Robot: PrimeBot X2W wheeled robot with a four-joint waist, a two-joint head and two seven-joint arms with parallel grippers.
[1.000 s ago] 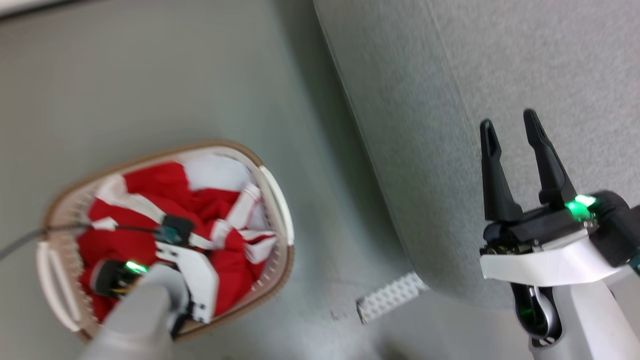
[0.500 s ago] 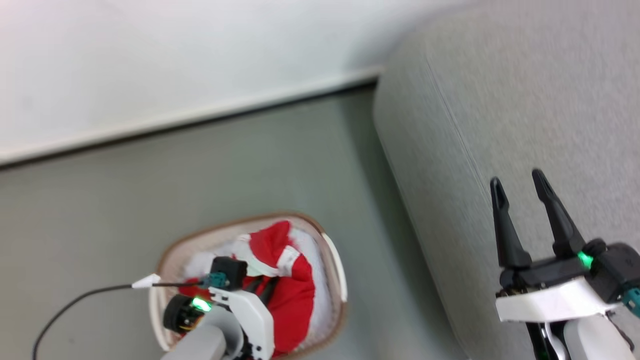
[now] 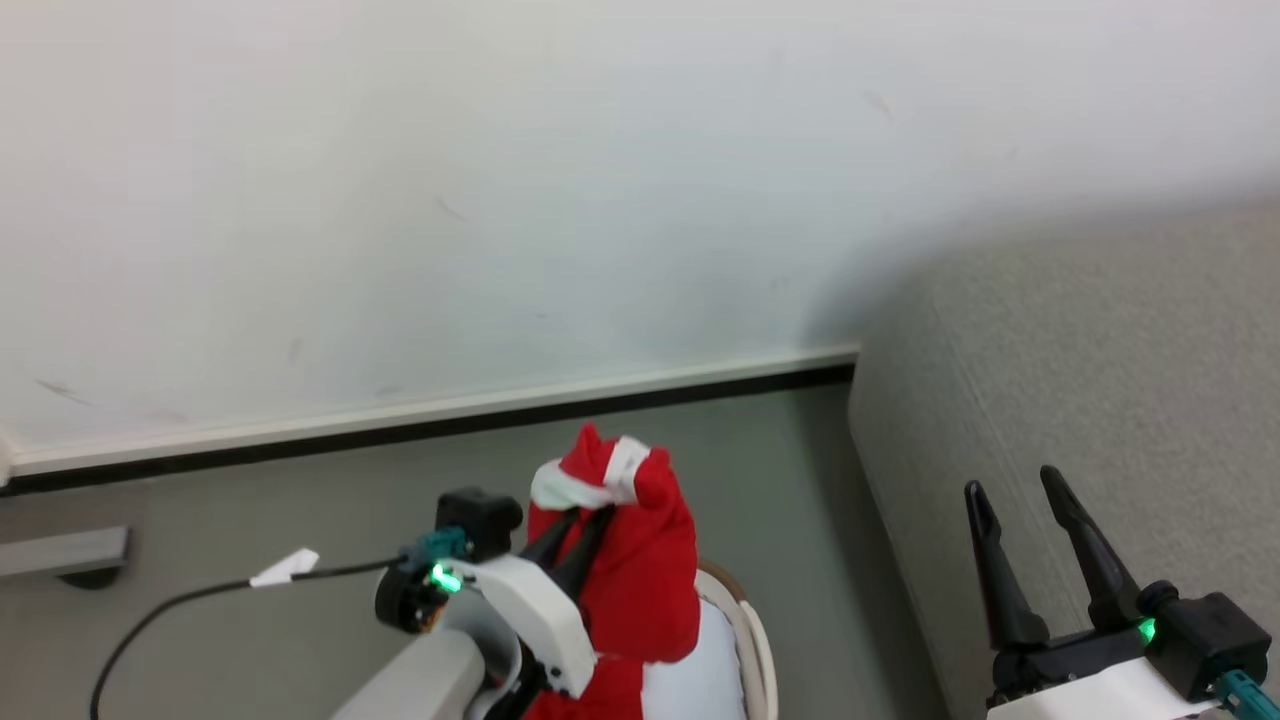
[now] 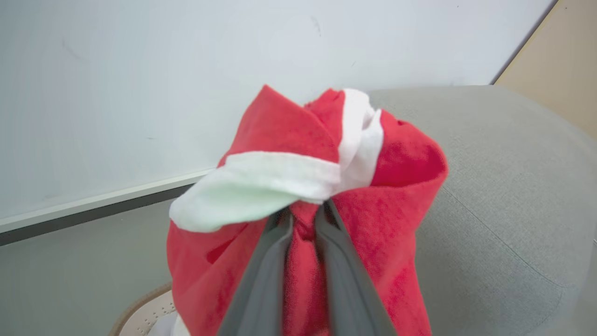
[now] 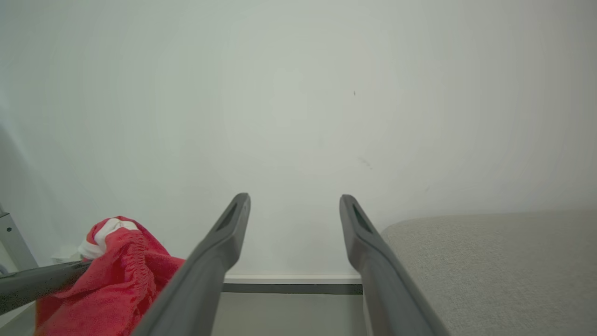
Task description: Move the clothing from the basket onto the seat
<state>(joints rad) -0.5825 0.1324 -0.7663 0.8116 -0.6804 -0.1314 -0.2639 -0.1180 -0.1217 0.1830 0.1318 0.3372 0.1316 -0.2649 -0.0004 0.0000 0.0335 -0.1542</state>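
The left jaws are clamping the clothing [image 3: 650, 580] above the basket [image 3: 752, 630]; it's wanting lifting clear before swinging to the seat [image 3: 1100, 380]. Right jaws are gaping empty.

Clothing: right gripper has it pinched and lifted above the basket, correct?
No: the left gripper pinches the clothing, as the left wrist view shows; the right gripper is open and empty. The clothing does hang above the basket.
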